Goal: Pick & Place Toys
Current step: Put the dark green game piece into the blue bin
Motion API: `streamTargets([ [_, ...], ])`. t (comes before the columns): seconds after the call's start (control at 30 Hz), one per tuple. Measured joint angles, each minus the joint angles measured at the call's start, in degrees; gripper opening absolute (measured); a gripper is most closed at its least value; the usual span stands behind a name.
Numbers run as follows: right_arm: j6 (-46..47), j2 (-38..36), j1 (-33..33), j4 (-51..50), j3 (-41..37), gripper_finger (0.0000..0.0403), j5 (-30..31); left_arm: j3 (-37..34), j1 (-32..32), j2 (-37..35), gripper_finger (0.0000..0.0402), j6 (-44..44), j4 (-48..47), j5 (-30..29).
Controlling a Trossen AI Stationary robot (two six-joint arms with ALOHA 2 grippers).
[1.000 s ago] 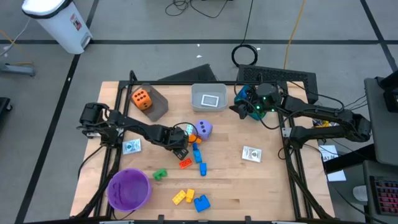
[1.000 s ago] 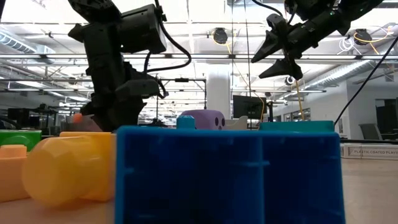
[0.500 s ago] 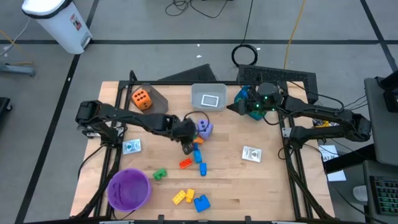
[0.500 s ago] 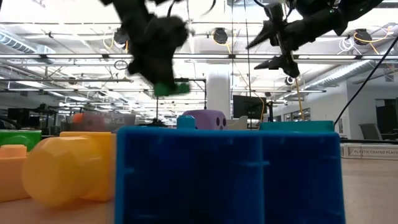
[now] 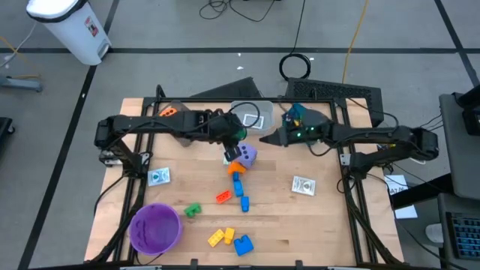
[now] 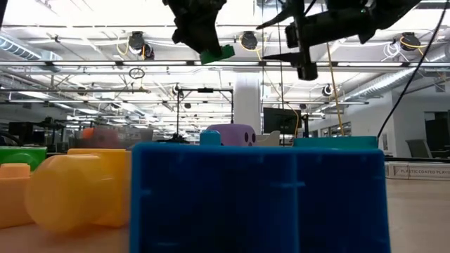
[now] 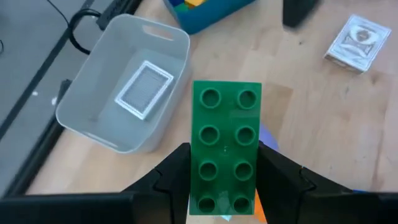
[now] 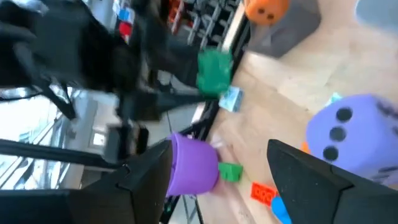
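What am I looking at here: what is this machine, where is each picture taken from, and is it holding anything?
Two dark robot arms work at a wooden table. One picture looks straight down, one looks level across the tabletop, and two come from the arms' wrists. The left hand is shut on a green brick, lifted near the white bin, which holds a card. The right hand is open, empty, beside that bin. On the table lie a purple die, more bricks, cards and a purple bowl.
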Motion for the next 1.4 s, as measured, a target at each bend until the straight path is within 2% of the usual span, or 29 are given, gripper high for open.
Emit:
streamTargets([
  [0.6, 8.5, 16.3, 0.3, 23.3, 0.0, 0.0256, -0.6, 0.6, -1.9, 0.9, 0.0146, 5.5, 0.0, 1.2],
  [0.8, 9.7, 18.5, 0.5, 25.6, 0.0, 0.0251, -1.5, 0.5, -1.8, 0.9, 0.0146, 5.9, -0.3, 1.6],
  [0.97, 7.0, 18.2, 0.8, 25.9, 0.0, 0.021, -1.1, 0.5, -1.8, 0.9, 0.0146, 5.9, -0.1, 2.3],
  [1.2, 7.7, 18.1, 0.8, 26.0, 0.1, 0.011, -1.3, 0.5, -1.8, 1.0, 0.0147, 5.8, 0.1, 2.3],
  [1.33, 7.8, 18.0, 0.8, 25.4, 0.1, 0.0061, -1.5, 0.4, -1.8, 1.0, 0.0187, 5.2, 1.9, 2.3],
  [1.4, 7.6, 18.4, 0.8, 24.2, -0.1, 0.006, -1.7, 0.7, -1.8, 0.8, 0.0214, 5.2, 3.5, 2.7],
])
